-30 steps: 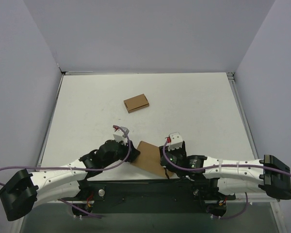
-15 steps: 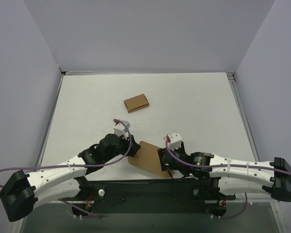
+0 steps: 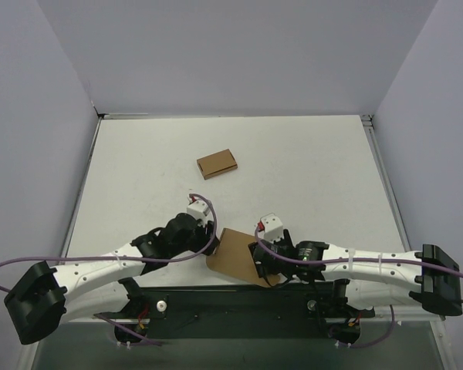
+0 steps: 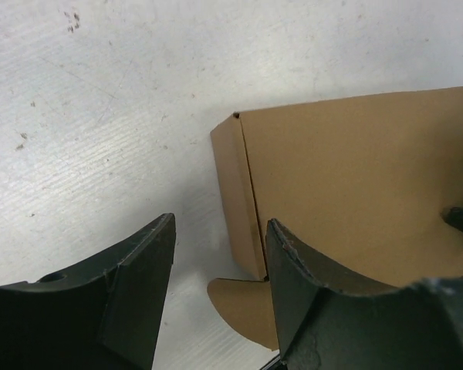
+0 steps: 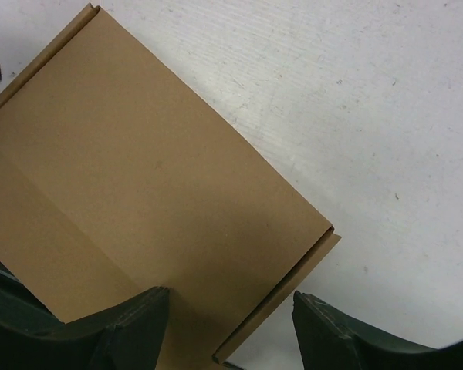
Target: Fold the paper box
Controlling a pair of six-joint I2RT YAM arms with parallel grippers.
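One paper box [image 3: 233, 256] of plain brown cardboard is seen lying near the front edge of the white table [image 3: 309, 169], between the two arms and just ahead of their bases. Its broad top panel is shown flat and closed in the left wrist view [image 4: 355, 193], with a narrow side panel [image 4: 235, 200] folded down along its left edge and a rounded tab [image 4: 247, 312] sticking out onto the table at the near corner. In the right wrist view the same box [image 5: 139, 200] is seen set at a slant, with a faint crease running across its top and a thin lip along its right edge. The left gripper [image 3: 207, 240] is lowered at the box's left side; its jaws are held apart [image 4: 220, 301], one finger [image 4: 131, 297] over bare table and the other finger [image 4: 312, 308] over the box top, so the side panel is straddled. The right gripper [image 3: 258, 258] is lowered at the box's right side, jaws likewise spread [image 5: 231, 335], one finger over the cardboard and the other over the table. Whether any finger touches the box cannot be told. A smaller box [image 3: 217, 163], flat and neatly closed, is seen well apart, farther back on the table.
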